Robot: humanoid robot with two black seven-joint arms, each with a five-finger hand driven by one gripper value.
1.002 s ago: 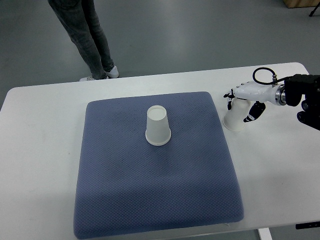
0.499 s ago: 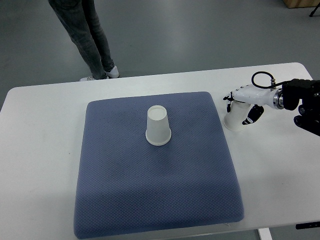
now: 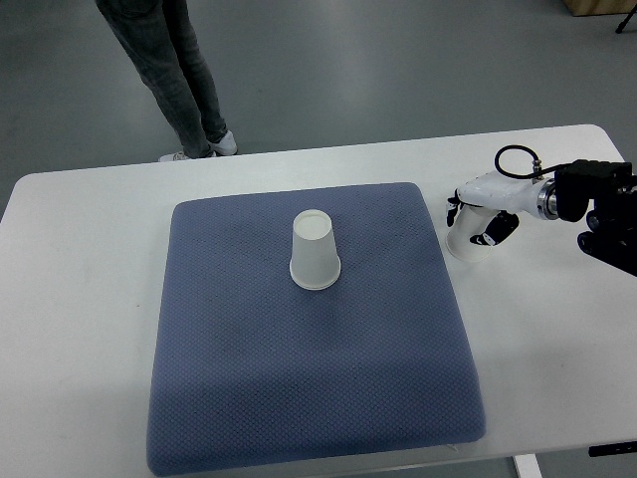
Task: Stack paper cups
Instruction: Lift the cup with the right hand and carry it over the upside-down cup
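An upside-down white paper cup (image 3: 316,252) stands near the middle of the blue mat (image 3: 299,378). A second white paper cup (image 3: 460,242), also upside down, stands on the white table just off the mat's right edge. My right hand (image 3: 476,217), white with black fingertips, comes in from the right edge and has its fingers wrapped around the upper part of this second cup. The cup's base still rests on the table. My left arm does not show.
The white table (image 3: 80,299) extends around the mat on all sides. A person's legs (image 3: 174,75) stand on the grey floor beyond the table's far edge, at the upper left.
My right hand has drawn in closer around the cup beside the mat, and its wrist has shifted slightly towards the near side. The cup on the mat has not moved.
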